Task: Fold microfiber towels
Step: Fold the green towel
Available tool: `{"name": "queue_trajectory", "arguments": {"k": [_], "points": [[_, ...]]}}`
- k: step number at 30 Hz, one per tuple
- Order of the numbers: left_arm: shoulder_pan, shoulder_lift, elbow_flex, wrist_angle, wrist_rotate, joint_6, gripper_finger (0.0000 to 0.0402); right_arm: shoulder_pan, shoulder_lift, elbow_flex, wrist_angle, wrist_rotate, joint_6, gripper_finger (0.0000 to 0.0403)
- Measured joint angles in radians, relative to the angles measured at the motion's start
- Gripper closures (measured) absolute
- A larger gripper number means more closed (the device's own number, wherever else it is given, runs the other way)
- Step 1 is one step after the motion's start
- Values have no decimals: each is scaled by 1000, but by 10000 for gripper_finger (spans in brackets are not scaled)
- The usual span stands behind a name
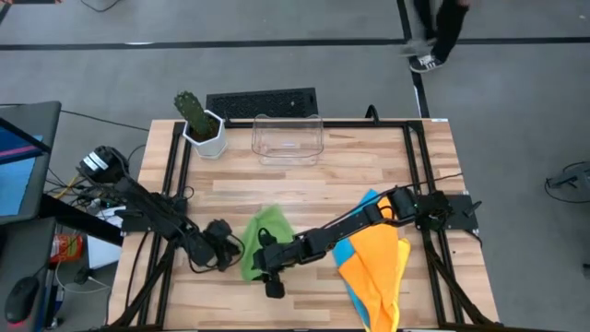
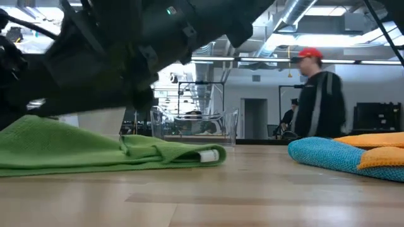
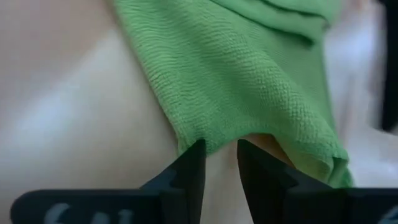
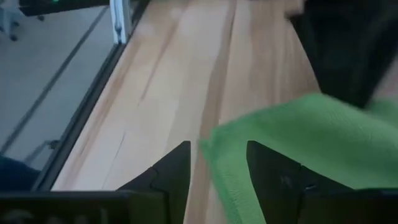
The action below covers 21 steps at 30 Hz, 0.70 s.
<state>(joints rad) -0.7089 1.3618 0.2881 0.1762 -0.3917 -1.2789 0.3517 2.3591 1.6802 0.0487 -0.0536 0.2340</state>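
Green towel [image 1: 265,238] lay limp on desk [image 1: 369,175] front, soft and light. Left gripper [image 3: 221,163] was parted at its edge; right gripper [image 4: 217,163] parted over a corner. Corners judged best pinched.

You have the green towel [image 1: 266,232] lying rumpled and partly folded at the bench's front middle; orange towel [image 1: 380,273] overlaps blue towel [image 1: 367,205] to its right.
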Motion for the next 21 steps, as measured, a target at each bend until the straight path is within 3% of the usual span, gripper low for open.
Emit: {"name": "queue_trajectory", "arguments": {"k": [5, 13, 21], "points": [[-19, 52, 9, 88, 17, -20, 334, 22, -13, -28, -13, -50, 142, 235], [-22, 56, 79, 77, 26, 7, 367, 64, -14, -34, -104, -5, 194, 268], [-22, 55, 173, 77, 275, 114, 381, 56, -18, -30, -243, 30, 275, 297]]}}
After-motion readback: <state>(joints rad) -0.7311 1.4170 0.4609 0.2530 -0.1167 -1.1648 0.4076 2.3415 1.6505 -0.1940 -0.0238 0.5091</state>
